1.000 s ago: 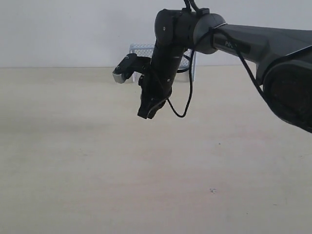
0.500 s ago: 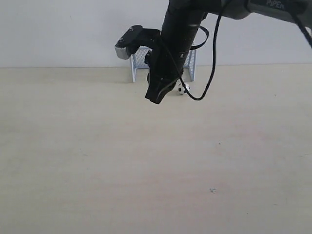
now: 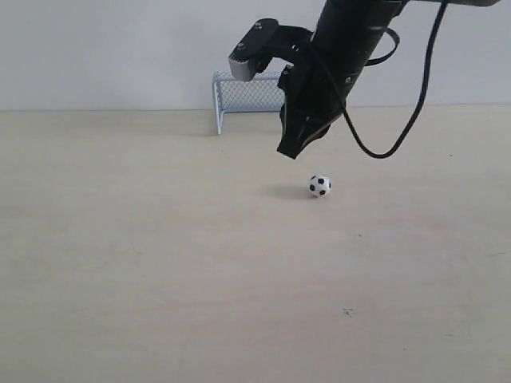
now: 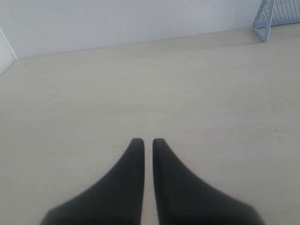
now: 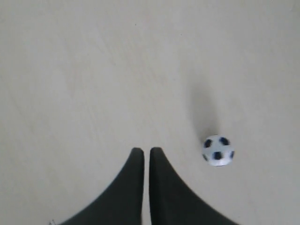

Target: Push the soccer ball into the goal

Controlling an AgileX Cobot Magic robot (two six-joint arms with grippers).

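Note:
The soccer ball [image 3: 319,185], white with black patches, lies on the pale table well in front of the goal [image 3: 239,93]. That goal is a small pale blue frame with mesh against the back wall, and my right arm hides its right half. My right gripper [image 3: 287,151] hangs shut above the table, a little left of and behind the ball, touching nothing. In the right wrist view the ball [image 5: 218,150] sits beside the shut right gripper [image 5: 144,150]. The left gripper [image 4: 148,140] is shut over bare table, with a corner of the goal [image 4: 265,18] far off.
The tabletop [image 3: 160,263] is plain pale wood and a white wall [image 3: 104,48] stands behind it. A black cable [image 3: 399,128] loops down from the right arm. A small dark speck [image 3: 347,312] marks the near table.
My right arm has swung to the right and risen. The ball, seen near the goal mouth half a second ago, now lies farther out from the goal and to the right.

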